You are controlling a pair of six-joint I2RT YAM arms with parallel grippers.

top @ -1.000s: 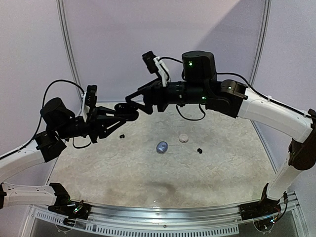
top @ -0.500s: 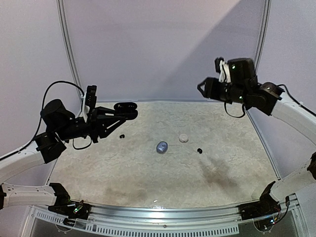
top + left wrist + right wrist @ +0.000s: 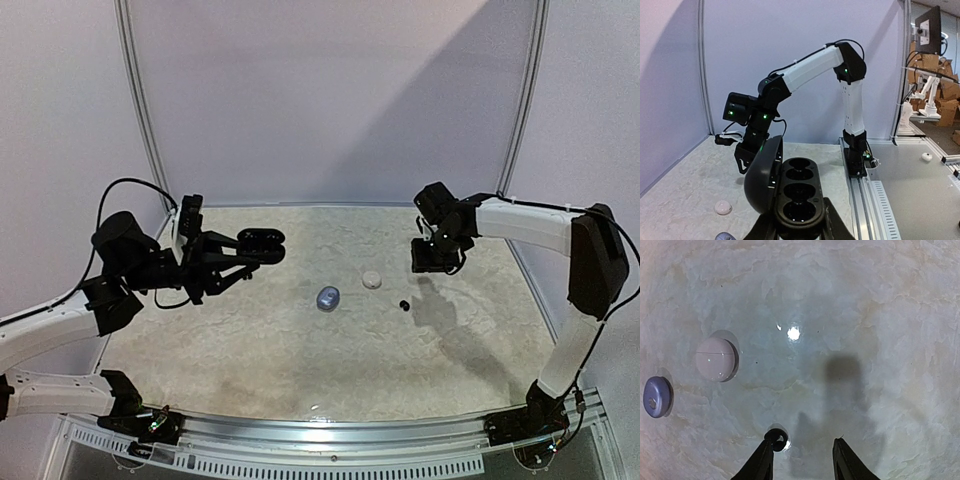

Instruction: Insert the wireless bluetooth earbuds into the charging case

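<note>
1. Right jaws: parted, nothing btwn them, pointing down close over the bench [image 3: 300, 350]. Not gripping anything.
2. Left jaws: clenched on the charging case [image 3: 799, 192], held up off the bench. Lid [image 3: 762, 175] is swung open to one side, wells face the wrist cam and look empty.
3. Target is the black earbud [image 3: 776, 437], lying on the bench. Right wrist view puts it at the tip of one finger [image 3: 762, 460], not in the gap. The other finger [image 3: 845, 462] is well clear of it. Not touching the tip: the jaws are still above the bud.
4. Top view: same bud [image 3: 404, 305] lies from the right jaws toward the arm bases and a bit toward the left-arm side. Right arm is much nearer. Left arm is well apart and busy w/ the case.
5. Bud's long axis: too small and round to read, so no yaw pref from these views.
6. Also on the bench: white round pod [image 3: 716, 359] near the bud, blue-grey pod [image 3: 656, 397] further over. Both are well outside the gap. Can't tell what they are, maybe small cases.
7. Judgement: next move = side-shift the right jaws so the bud sits ctr of the gap, then drop and close. Dropping and closing without the shift would prob nudge the bud, not pinch it.
8. Risk: bud is tiny on a hard bench, so it's likely to skitter out of an off-ctr pinch.
</note>
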